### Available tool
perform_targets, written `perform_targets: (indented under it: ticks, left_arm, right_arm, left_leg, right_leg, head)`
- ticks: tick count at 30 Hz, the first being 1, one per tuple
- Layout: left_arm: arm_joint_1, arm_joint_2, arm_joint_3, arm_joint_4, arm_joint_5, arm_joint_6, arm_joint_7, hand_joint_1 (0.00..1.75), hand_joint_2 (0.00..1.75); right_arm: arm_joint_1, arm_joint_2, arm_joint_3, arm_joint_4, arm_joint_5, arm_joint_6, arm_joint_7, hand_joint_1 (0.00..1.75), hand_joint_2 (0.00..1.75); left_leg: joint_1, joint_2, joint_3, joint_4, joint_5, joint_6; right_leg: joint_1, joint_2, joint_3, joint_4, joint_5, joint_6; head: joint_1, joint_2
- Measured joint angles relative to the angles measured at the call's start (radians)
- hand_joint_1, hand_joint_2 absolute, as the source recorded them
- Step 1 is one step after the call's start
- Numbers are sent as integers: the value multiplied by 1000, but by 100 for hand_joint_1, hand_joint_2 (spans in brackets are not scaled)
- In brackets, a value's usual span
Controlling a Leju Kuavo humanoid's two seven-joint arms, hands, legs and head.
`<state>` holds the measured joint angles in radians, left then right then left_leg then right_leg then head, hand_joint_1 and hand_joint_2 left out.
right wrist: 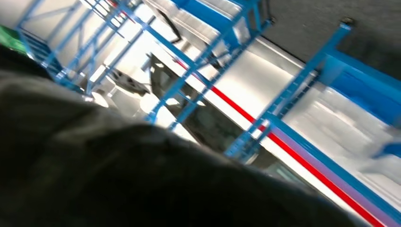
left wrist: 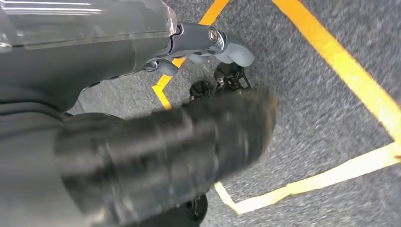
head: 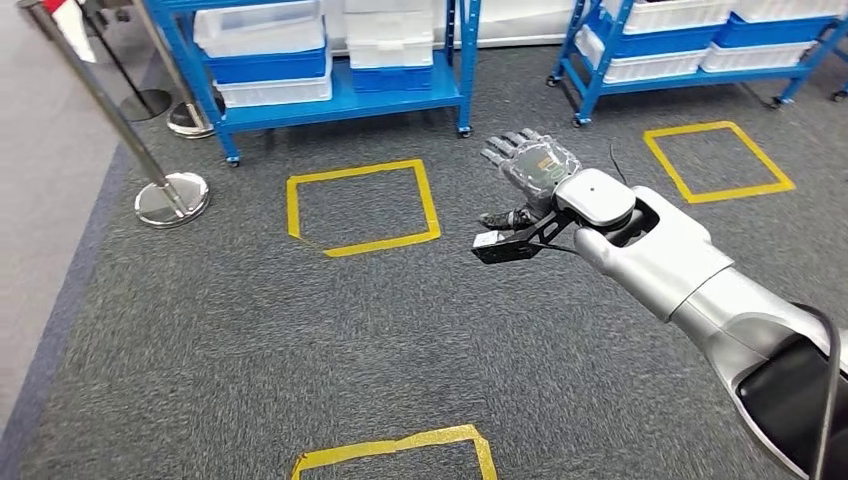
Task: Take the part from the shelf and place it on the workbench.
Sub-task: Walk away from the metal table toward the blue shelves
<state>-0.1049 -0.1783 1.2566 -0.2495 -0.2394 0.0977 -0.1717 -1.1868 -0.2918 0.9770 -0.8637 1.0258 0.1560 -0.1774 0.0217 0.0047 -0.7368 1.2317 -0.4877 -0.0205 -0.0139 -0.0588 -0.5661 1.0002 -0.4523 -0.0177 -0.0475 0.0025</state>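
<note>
Over grey carpet, right arm reaching forward from the lower right of the head view. Right hand raised, fingers spread apart and pointing toward the shelves, nothing in its grasp. Black camera bracket jutting from the wrist just below the hand.

Ahead, blue shelf on castors, loaded with white bins and blue bins, contents not visible, so cannot tell where the part lies. Second blue shelf further right, likewise stacked with white and blue bins. Both well apart from the hand.

On the floor, yellow tape squares: one in front of the first shelf, left of the hand; another before the second shelf; part of a third at the near edge. Chrome stanchion with a round base at the left, near the carpet's border.

From the left wrist view, left hand over the carpet and yellow tape lines, black thumb and grey fingers partly seen; cannot tell whether it is spread or closed.

Right wrist view blurred: blue shelf frames and a red stripe.
</note>
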Motion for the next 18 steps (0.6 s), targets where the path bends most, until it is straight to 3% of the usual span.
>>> perform_targets:
  ticks: [2,3,4,6,7,9,10,12,13,14,16,18]
  left_arm:
    - [-1,2,0,0,0,0,0,0,44]
    - [-1,2,0,0,0,-1,0,0,0]
    - [-1,2,0,0,0,-1,-1,0,0]
    - [-1,2,0,0,0,-2,-2,0,0]
    - [-1,2,0,0,0,-3,-2,0,0]
    - [-2,2,0,0,0,-4,-3,0,0]
    - [-2,1,0,0,0,-4,-3,0,0]
    - [-3,1,0,0,0,-4,-3,0,0]
    - [-2,1,0,0,0,-4,-3,0,0]
    - [-2,1,0,0,0,-5,-3,0,0]
    - [-1,1,0,0,0,-5,-2,0,87]
    - [-3,-2,0,0,0,-5,-1,0,175]
  right_arm:
    - [-3,-1,1,0,0,0,0,0,0]
    - [-5,-3,1,0,0,0,0,0,0]
    - [-7,-4,1,0,0,0,0,0,0]
    - [-9,-4,2,1,0,1,-1,0,0]
    - [-9,-1,2,1,0,2,-2,0,0]
    - [-10,0,3,1,0,3,-2,0,0]
    - [-10,-1,3,2,0,3,-3,0,0]
    - [-6,-4,4,4,0,4,-3,0,0]
    - [-3,-5,6,5,0,5,-3,0,0]
    - [-1,-5,8,5,0,5,-4,0,0]
    - [-1,-6,10,6,0,6,-5,0,0]
    - [-5,-10,10,6,0,6,-5,0,0]
  left_leg:
    - [-3,34,75,-134,51,4]
    - [-5,44,98,-178,61,10]
    - [-8,48,108,-199,62,17]
    - [-9,28,107,-203,64,32]
    - [-8,19,107,-206,67,38]
    - [-4,1,108,-213,73,51]
    - [-3,-9,107,-213,75,55]
    - [-4,-32,104,-213,77,59]
    - [-5,-44,103,-212,77,59]
    - [-6,-56,104,-212,78,59]
    - [-6,-79,105,-210,78,59]
    - [-6,-97,101,-207,80,53]
  right_leg:
    - [3,-22,-1,12,-10,9]
    - [5,-31,-2,18,-15,15]
    - [9,-40,-2,21,-18,20]
    - [11,-56,0,21,-21,29]
    - [9,-49,0,27,-28,34]
    - [2,-2,-24,87,-73,42]
    - [0,27,-50,147,-106,44]
    - [0,52,-113,272,-156,45]
    - [0,56,-129,299,-155,44]
    - [1,59,-127,287,-134,42]
    - [1,79,-78,170,-57,31]
    - [3,105,-32,60,-12,20]
  head:
    - [0,0]
    - [1,0]
    - [2,0]
    - [5,0]
    - [5,0]
    - [5,0]
    - [5,0]
    - [6,0]
    - [6,0]
    - [6,0]
    - [6,0]
    - [5,0]
